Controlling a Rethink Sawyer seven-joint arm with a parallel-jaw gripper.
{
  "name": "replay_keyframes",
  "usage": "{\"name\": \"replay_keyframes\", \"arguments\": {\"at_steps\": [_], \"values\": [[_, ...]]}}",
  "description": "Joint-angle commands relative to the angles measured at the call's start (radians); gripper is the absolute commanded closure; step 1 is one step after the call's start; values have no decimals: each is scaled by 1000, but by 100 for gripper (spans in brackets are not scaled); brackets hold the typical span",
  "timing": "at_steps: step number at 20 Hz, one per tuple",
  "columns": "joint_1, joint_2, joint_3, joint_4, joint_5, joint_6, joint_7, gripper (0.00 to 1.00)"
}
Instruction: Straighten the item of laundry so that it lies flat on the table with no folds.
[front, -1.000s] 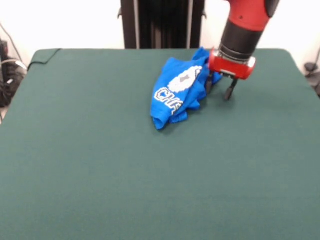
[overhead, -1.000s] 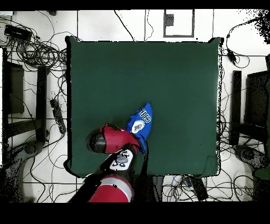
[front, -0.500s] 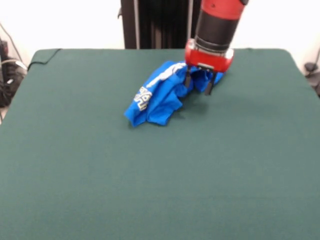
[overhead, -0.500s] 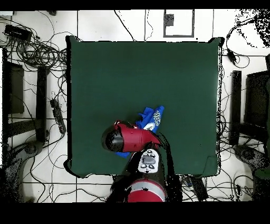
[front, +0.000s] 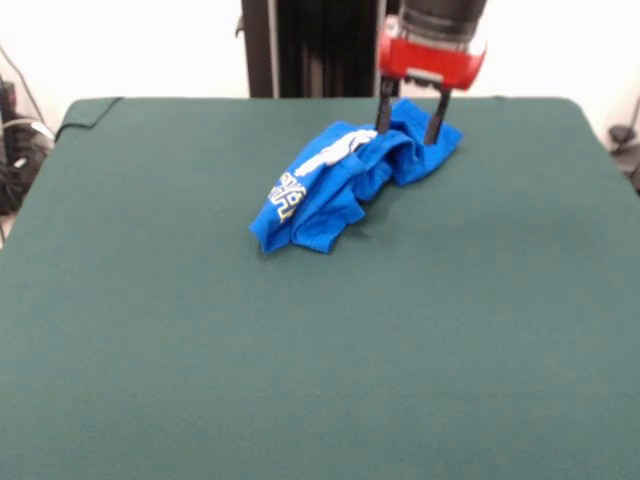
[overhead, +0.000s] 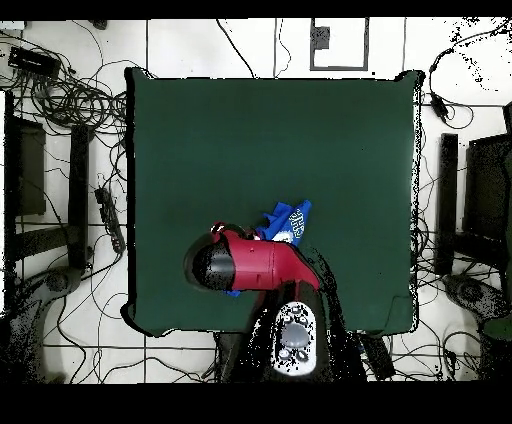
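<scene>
The bright blue T-shirt (front: 340, 180) lies crumpled in a long bunch on the far half of the green table (front: 300, 350), white letters showing at its left end. My gripper (front: 408, 128) is open, its two dark fingers (front: 383, 112) standing over the shirt's far right end; whether they touch the cloth I cannot tell. In the overhead view the red arm (overhead: 250, 265) covers the gripper and part of the shirt (overhead: 288, 221), which lies near the robot's side of the table (overhead: 250, 140).
The black pedestal (front: 320, 45) stands behind the table's far edge. Cables (overhead: 70, 95) and dark equipment lie on the floor around the table. The shirt is well inside the table's edges.
The gripper dragged the shirt to the left in the front view, bunching it, then rose. The shirt has stayed put for the last half second.
</scene>
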Motion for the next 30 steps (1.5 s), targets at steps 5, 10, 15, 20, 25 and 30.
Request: {"name": "replay_keyframes", "arguments": {"at_steps": [5,10,15,20,25,30], "values": [[-26,-79,156,39,-33,232,-32,0],[18,11,105,17,-72,126,44,0],[66,98,46,-24,-113,-9,109,0],[79,215,25,-74,-109,-184,158,0],[83,277,5,-82,-93,-258,156,0],[80,337,-36,-119,-69,-278,134,0]]}}
